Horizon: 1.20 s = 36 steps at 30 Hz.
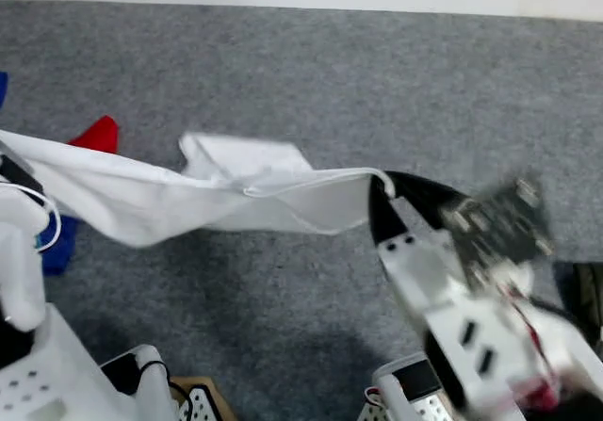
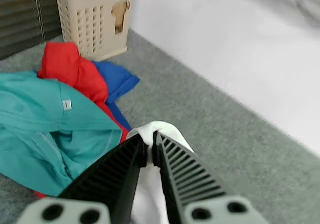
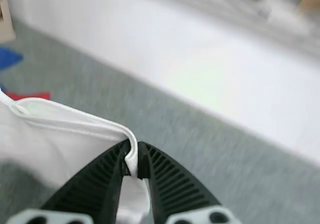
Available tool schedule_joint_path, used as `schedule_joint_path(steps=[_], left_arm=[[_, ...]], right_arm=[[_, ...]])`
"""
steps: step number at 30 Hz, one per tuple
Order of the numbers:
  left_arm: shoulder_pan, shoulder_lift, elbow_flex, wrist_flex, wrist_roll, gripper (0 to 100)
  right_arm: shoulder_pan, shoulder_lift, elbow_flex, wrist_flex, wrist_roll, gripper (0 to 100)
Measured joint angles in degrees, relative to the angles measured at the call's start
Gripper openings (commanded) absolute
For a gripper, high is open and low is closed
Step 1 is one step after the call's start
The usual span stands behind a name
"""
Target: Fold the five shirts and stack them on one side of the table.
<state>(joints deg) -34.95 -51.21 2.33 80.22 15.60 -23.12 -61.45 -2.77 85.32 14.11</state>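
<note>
White shirt (image 1: pixel 188 204) hangs stretched over the middle of the table (image 1: pixel 377 82), left gripper (image 2: pixel 150 146) and right gripper (image 3: pixel 131 156) each pinched tight on its edge, so I'd hold it taut and lower both ends evenly.

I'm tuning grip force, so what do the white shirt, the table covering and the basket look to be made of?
The white shirt looks like thin matte fabric, knit or woven: it sags and creases where it hangs. The table covering seems to be grey felt or low-pile carpet, judging by its speckled, fuzzy surface. The basket is probably moulded beige plastic, slightly glossy, with regular rectangular holes.
</note>
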Motion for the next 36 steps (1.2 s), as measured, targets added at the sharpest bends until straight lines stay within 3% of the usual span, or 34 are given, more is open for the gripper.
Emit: schedule_joint_path(steps=[6, 17, 24, 36], left_arm=[[0.00, 3.25, -16.44, 6.51, 4.40, 1], [-0.09, 4.04, -28.22, 3.87, 8.62, 1], [-5.98, 6.51, -18.11, -5.45, 8.79, 1], [-6.15, 8.70, -2.11, -22.15, 8.79, 1]], right_arm=[[-1.23, 3.69, -18.81, 5.80, 0.97, 0.8], [0.79, 16.26, -48.79, 12.57, 6.51, 0.8], [3.16, 22.07, -49.49, 14.42, 6.68, 0.8], [3.16, 37.71, -49.49, 4.13, 6.68, 0.8]])
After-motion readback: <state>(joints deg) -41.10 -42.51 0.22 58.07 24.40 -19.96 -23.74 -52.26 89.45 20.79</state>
